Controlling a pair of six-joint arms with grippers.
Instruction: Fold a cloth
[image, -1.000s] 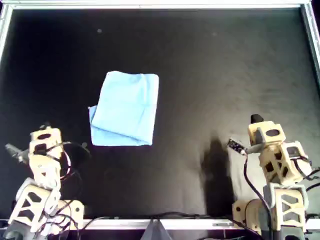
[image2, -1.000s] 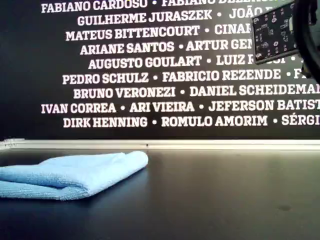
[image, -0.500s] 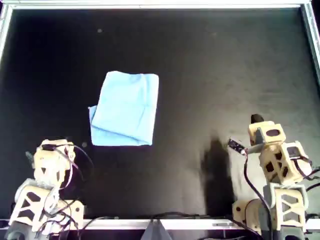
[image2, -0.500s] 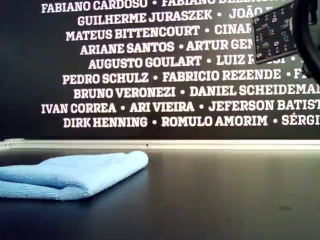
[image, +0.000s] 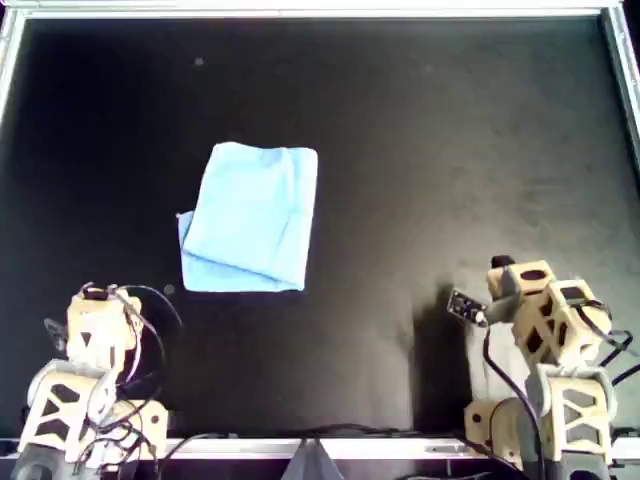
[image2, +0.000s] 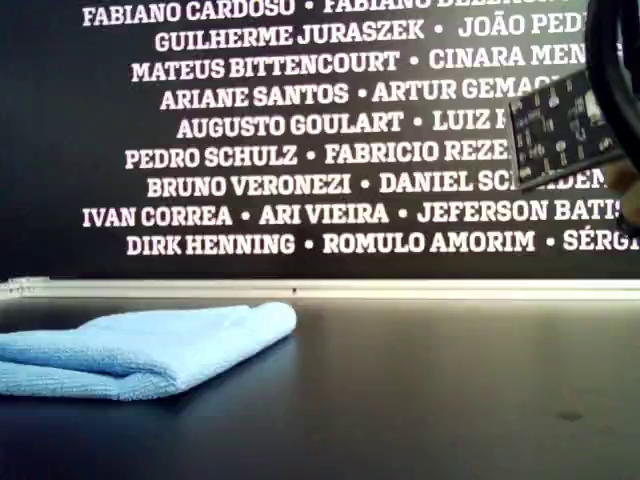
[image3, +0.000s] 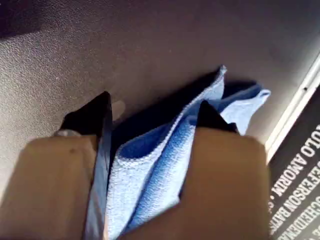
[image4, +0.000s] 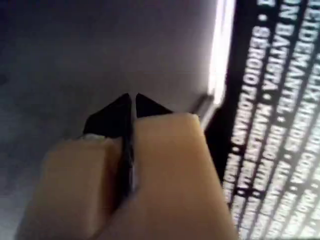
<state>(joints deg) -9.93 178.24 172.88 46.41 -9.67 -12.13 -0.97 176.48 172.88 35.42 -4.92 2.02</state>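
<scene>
Cloth (image: 250, 215) lies folded into a thick rectangle on the black worktop (image: 450, 150), flat, nothing touching it. In the exterior view its rounded fold faces that view's right. My first hand (image3: 152, 107) is spread wide and holds nothing; the cloth's layered edges show past the gap between its fingers, clear of both. My second hand (image4: 132, 97) is pinched narrow, tips nearly meeting, nothing between them, and it points away from the cloth. Overhead, one arm (image: 95, 340) sits near the cloth's lower left corner and the other arm (image: 540, 320) well apart from the cloth, off its lower right.
</scene>
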